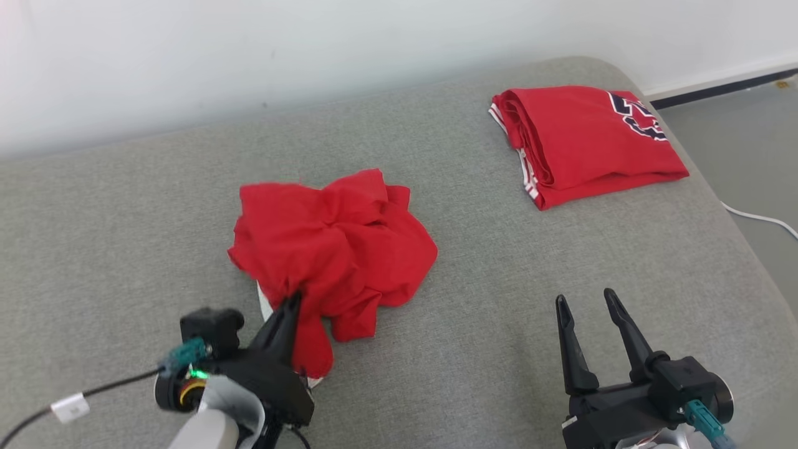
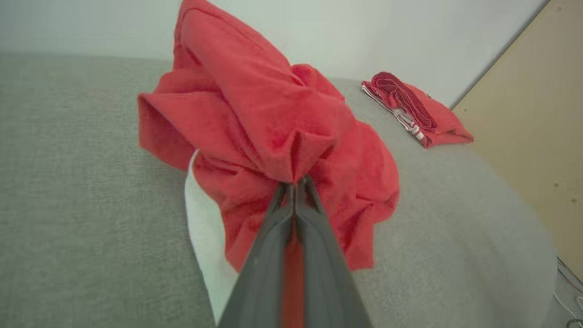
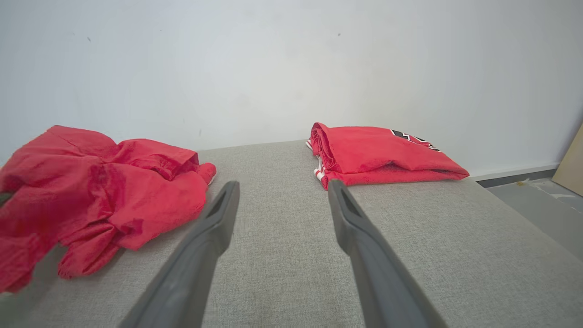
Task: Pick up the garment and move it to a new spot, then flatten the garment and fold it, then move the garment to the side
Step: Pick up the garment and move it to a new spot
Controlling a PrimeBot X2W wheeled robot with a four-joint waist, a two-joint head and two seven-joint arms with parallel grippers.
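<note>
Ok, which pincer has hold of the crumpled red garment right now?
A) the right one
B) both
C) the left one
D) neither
C: the left pincer is shut on a fold of the crumpled red garment, while the right pincer stands open over the grey surface, apart from the cloth.

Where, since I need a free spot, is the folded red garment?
In the head view, the folded red garment lies at the far right corner of the grey cushion, apart from the crumpled garment at centre-left, beyond the right end effector.
</note>
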